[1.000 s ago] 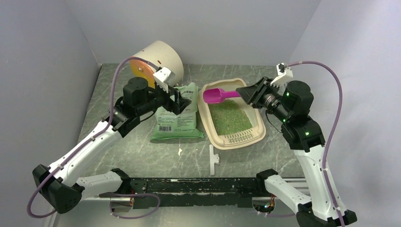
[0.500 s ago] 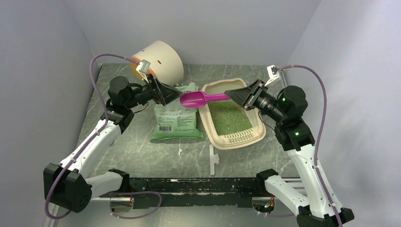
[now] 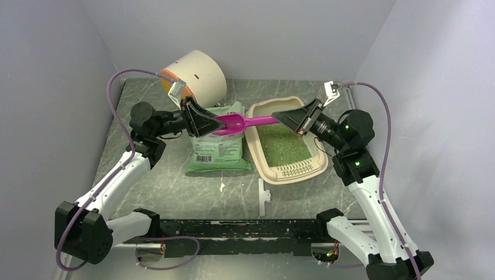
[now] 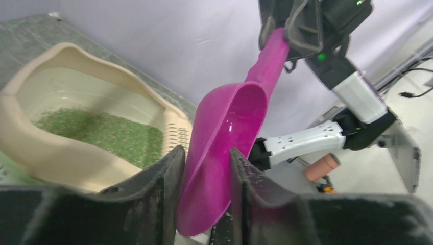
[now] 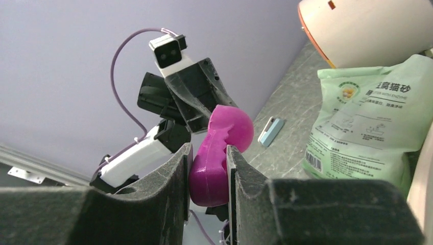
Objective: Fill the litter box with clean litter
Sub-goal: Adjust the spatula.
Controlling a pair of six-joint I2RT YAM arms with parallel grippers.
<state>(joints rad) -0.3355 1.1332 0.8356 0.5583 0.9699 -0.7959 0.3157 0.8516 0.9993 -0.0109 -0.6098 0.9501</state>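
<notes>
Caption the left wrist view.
A magenta scoop held by its handle in the right gripper, bowl between the fingers of the left gripper; litter box holding green litter at left.

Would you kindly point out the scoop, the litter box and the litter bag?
scoop (image 3: 232, 123): top view, on its bowl.
litter box (image 3: 295, 170): top view, on its slotted ledge.
litter bag (image 3: 217, 153): top view, on its printed front.

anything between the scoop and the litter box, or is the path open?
Nothing visible. The scoop hangs in the air above the bag, its bowl gripped by the left gripper and its handle by the right gripper. The litter box lies open just beside it, with clean litter on its floor.
</notes>
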